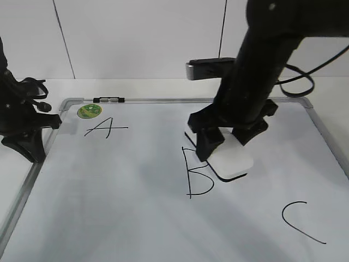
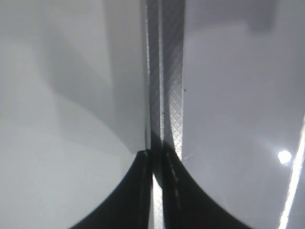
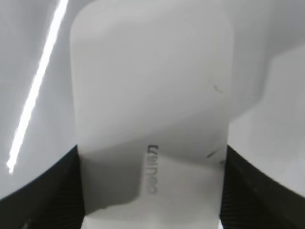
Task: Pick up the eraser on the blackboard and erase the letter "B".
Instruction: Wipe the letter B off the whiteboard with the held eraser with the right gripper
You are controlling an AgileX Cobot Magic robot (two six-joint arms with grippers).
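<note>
The blackboard (image 1: 125, 218) is a white board with a silver-grey frame. The black letter "B" (image 1: 197, 179) is drawn near its middle; its upper loop is partly covered. My right gripper (image 1: 224, 143) is shut on the white eraser (image 1: 232, 159), which is held above the board over the upper right part of the B. In the right wrist view the eraser (image 3: 151, 109) fills the frame between the two black fingers (image 3: 151, 191), grey lettering on top. My left gripper (image 2: 157, 160) is shut and empty, above the board's left frame rail (image 2: 167, 86).
A black "A" (image 1: 106, 129) is at the upper left of the board and a black "C" (image 1: 301, 220) at the lower right. A round green sticker (image 1: 89, 111) and a small marker (image 1: 109, 100) lie at the top edge. The left gripper is by the left frame.
</note>
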